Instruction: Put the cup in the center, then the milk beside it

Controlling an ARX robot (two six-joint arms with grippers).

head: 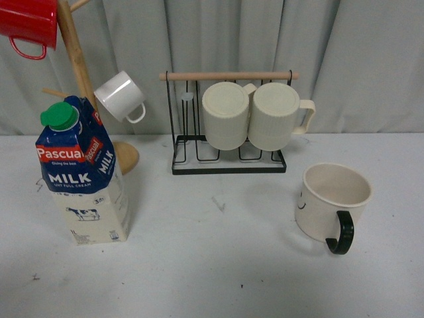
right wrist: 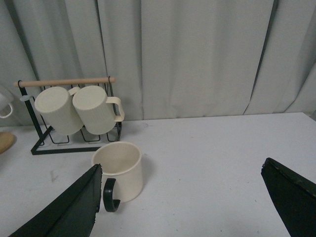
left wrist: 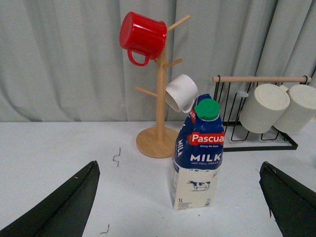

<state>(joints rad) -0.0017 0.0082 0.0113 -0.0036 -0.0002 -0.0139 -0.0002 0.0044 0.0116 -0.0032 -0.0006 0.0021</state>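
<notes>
In the front view neither arm shows. The milk (head: 83,175) stands upright on the left part of the white table (head: 212,278), its green cap on top, just in front of the round foot of a wooden mug tree (head: 78,63). A red mug (head: 26,23) and a small white cup (head: 121,96) hang on the tree. The cup (head: 331,202) stands upright at the right, mouth up, black handle towards the camera, well apart from the carton. Behind the gap between them, a black wire rack (head: 228,162) holds two ribbed cream mugs (head: 252,116) on their sides. A small dark mark (head: 218,204) lies on the bare table between carton and cup.

In the left wrist view the left pincer (left wrist: 178,167) is spread wide, its dark fingers (left wrist: 69,207) at the two lower corners. The milk shows in the gap between them, farther off and untouched, with the mug tree behind it.

In the right wrist view the right pincer (right wrist: 181,165) is also spread wide and holds nothing. The cup stands on the table in front of the rack, close beside one finger (right wrist: 69,212) in the picture; whether they touch I cannot tell.
</notes>
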